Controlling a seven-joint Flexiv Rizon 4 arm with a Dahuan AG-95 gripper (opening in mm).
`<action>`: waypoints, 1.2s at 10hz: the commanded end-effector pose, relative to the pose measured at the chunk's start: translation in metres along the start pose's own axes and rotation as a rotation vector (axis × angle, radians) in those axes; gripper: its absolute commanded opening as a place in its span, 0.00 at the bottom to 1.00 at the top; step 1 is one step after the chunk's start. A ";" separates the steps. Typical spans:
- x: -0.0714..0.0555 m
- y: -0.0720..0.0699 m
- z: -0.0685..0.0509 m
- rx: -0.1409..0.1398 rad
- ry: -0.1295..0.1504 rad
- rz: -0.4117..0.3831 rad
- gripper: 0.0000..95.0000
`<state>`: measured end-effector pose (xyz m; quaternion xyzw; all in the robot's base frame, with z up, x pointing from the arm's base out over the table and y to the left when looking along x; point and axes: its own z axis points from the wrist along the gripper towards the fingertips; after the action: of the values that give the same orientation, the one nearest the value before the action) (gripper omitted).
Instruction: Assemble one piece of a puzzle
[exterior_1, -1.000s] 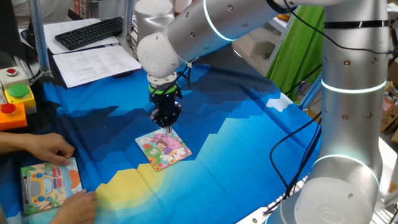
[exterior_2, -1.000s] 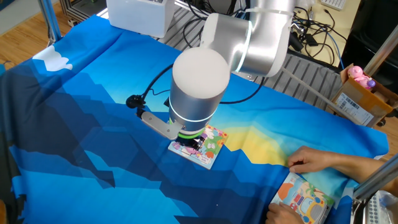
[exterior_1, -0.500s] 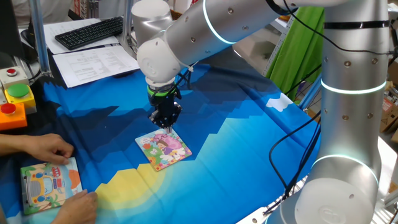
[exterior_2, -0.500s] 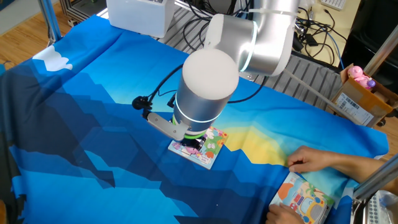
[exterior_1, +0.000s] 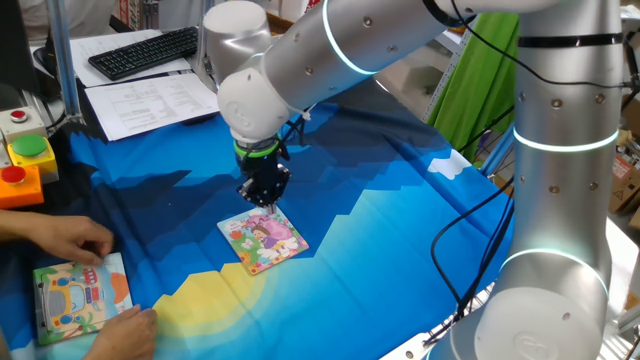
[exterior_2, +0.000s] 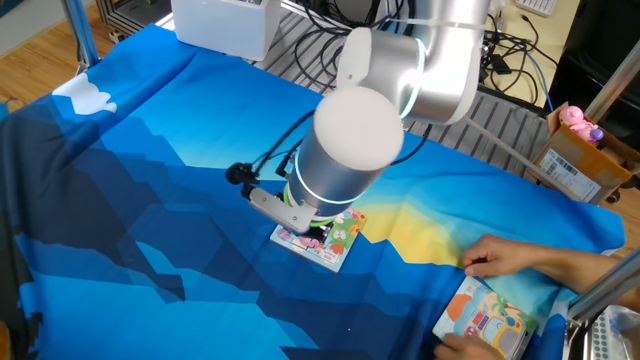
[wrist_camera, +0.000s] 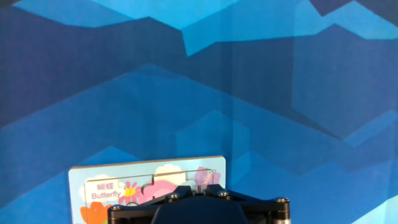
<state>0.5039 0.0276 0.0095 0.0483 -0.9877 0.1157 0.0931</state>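
Note:
The puzzle is a small square board with a cartoon girl picture, lying flat on the blue cloth. It also shows in the other fixed view and at the bottom of the hand view. My gripper points down at a slant over the board's far corner, its tips at or just above the surface. In the hand view the gripper has its fingers nearly together, with a thin pale sliver between them that looks like the piece. The arm hides the fingertips in the other fixed view.
A person's hands hold a pale-blue-bordered vehicle board at the front left, also in the other fixed view. A button box, papers and a keyboard lie at the far left.
The arm's upper joints have swung slightly, while the gripper has stayed over the puzzle's far corner. The person's hands have shifted a little.

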 end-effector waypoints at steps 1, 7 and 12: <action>0.000 0.000 0.000 -0.015 0.001 0.009 0.00; 0.000 0.000 0.000 -0.027 -0.005 0.025 0.00; 0.000 0.000 0.000 -0.028 -0.007 0.024 0.00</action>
<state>0.5032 0.0274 0.0098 0.0350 -0.9901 0.1030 0.0887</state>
